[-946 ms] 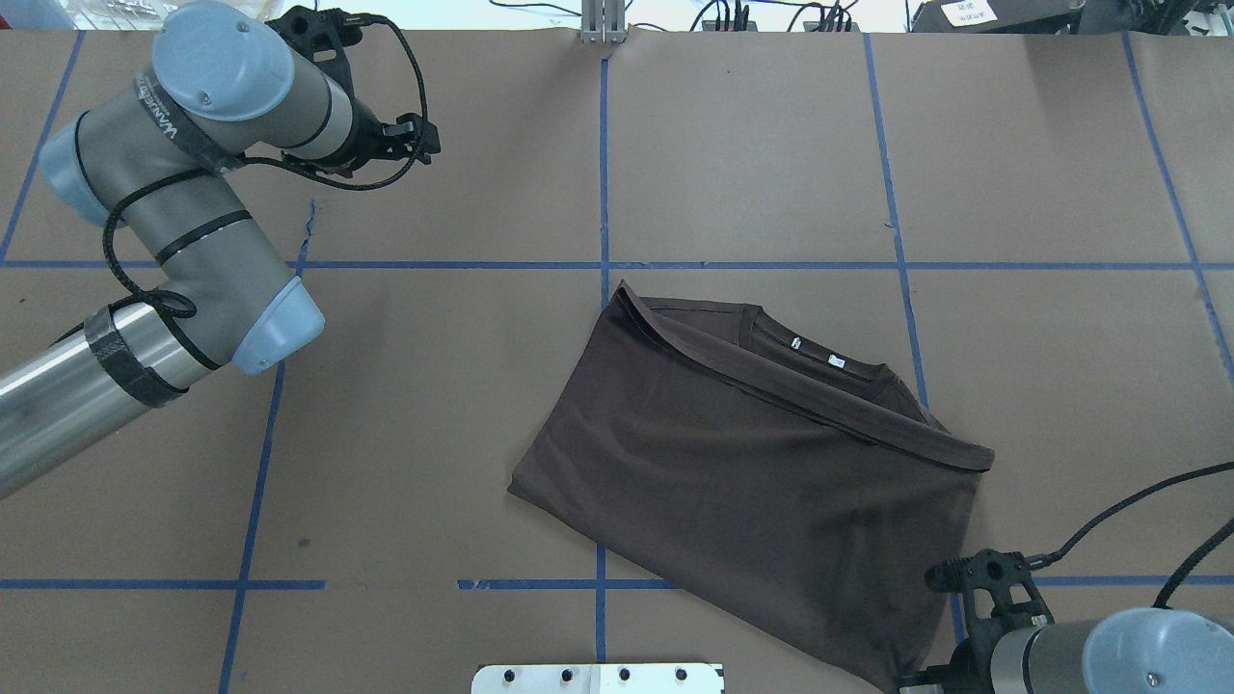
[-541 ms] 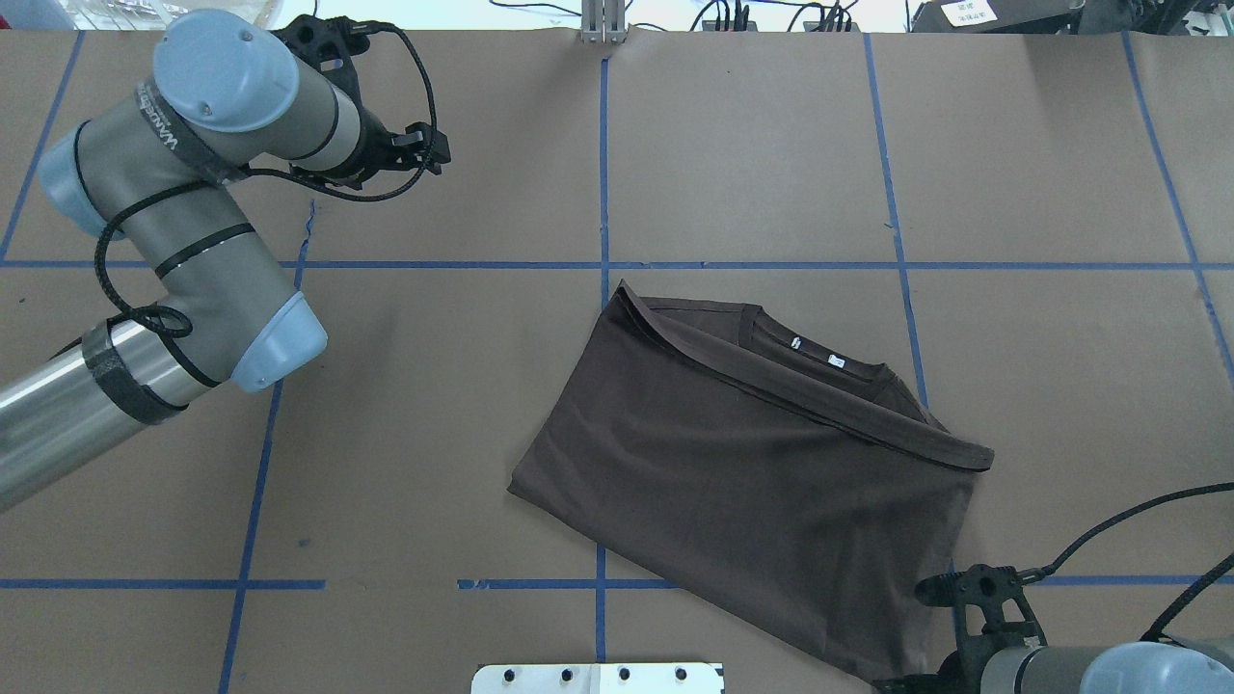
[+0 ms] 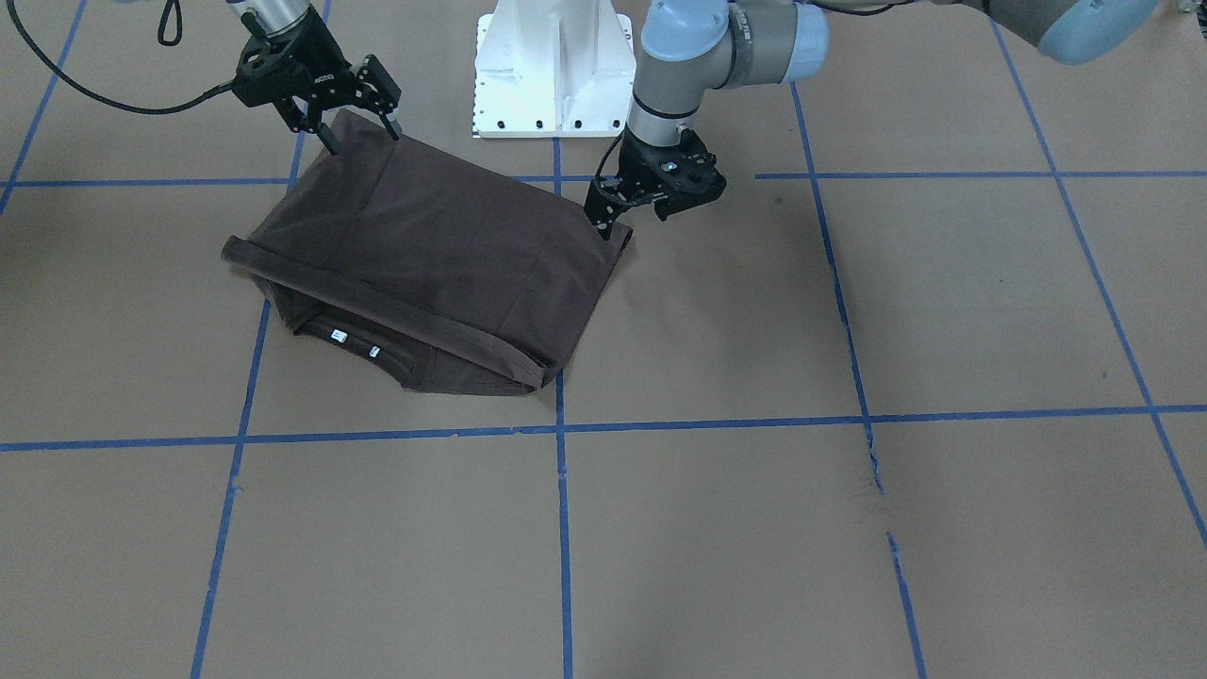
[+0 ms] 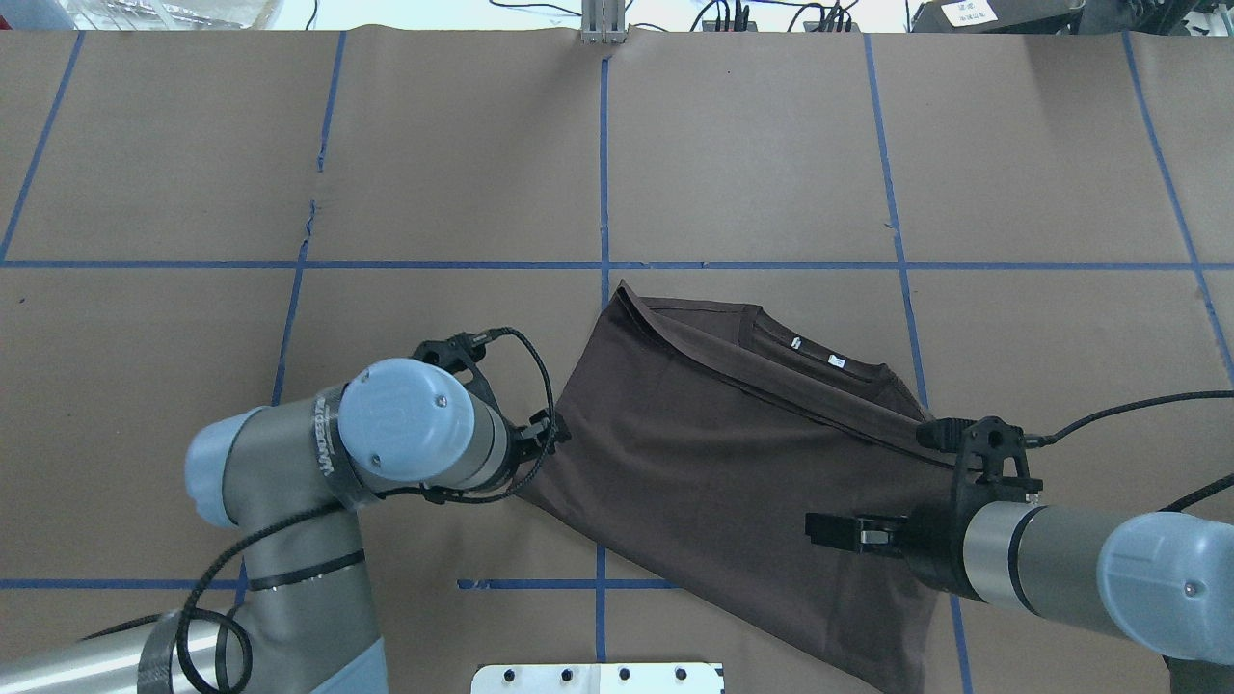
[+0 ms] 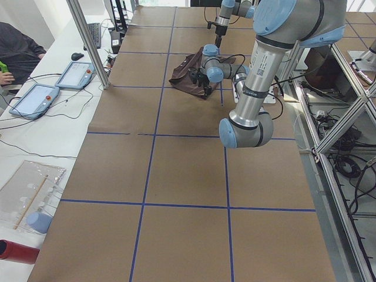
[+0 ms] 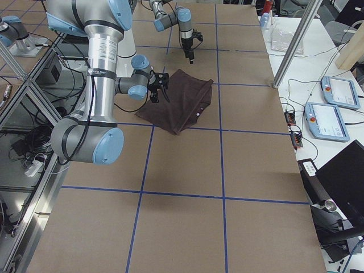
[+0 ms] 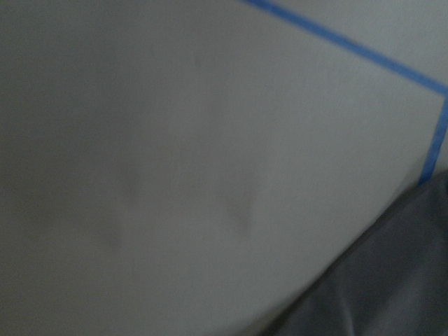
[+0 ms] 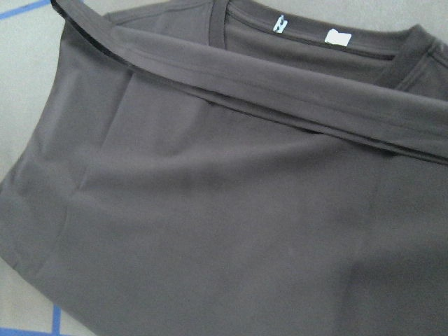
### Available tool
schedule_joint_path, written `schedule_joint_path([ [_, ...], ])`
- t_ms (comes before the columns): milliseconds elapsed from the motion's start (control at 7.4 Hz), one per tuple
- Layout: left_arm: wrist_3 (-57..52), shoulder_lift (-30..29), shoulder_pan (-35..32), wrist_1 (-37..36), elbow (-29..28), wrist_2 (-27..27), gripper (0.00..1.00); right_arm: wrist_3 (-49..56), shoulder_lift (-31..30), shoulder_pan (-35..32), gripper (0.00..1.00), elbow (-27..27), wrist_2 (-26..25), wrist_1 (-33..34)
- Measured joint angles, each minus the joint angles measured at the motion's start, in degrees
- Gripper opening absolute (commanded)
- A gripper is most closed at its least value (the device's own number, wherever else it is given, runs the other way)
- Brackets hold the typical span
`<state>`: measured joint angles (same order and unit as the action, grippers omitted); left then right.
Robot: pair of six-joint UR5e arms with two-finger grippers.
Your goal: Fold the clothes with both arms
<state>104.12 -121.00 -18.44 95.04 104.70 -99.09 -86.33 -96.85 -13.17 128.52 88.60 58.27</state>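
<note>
I work over a table (image 3: 943,302) papered brown and crossed by blue tape (image 3: 563,528). From the front I see the folded shirt (image 3: 424,245) lying just out from the white pedestal (image 3: 552,66). The right gripper (image 3: 358,134) hovers over one base-side corner with its fingers apart. The left gripper (image 3: 630,219) is at the other corner, also spread; I cannot tell whether it touches.

Overhead, the left arm (image 4: 405,439) hides its own fingers, and the right arm (image 4: 1041,564) covers the shirt's corner.

The left side view adds a seated person (image 5: 17,44) and tablets (image 5: 35,97).

The left wrist camera gives me blurred paper and a shirt edge. The right wrist camera shows the shirt and its white tags (image 8: 338,36).
</note>
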Motion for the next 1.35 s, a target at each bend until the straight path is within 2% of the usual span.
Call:
schedule_joint_path([
  [270, 3.36, -0.39, 2.60, 0.31, -1.83, 0.81, 0.82, 0.02, 1.20, -1.55, 1.00, -0.63, 0.29, 0.00],
  [405, 3.87, -0.50, 2.83, 0.54, -2.32, 1.00, 0.74, 0.04, 1.34, -1.79, 1.00, -0.74, 0.34, -0.01],
  [541, 4.06, -0.58, 2.86, 0.69, -2.64, 1.39, 0.57, 0.12, 1.37, -1.95, 1.00, -0.78, 0.39, -0.05],
  [811, 4.02, -0.58, 2.88, 0.88, -2.87, 1.95, 0.00, 0.26, 1.40, -2.09, 1.00, -0.81, 0.42, -0.08],
  [1351, 0.64, -0.55, 1.80, 0.93, -2.87, 2.06, 0.00, 0.29, 1.40, -2.53, 1.00, -0.81, 0.43, -0.16],
])
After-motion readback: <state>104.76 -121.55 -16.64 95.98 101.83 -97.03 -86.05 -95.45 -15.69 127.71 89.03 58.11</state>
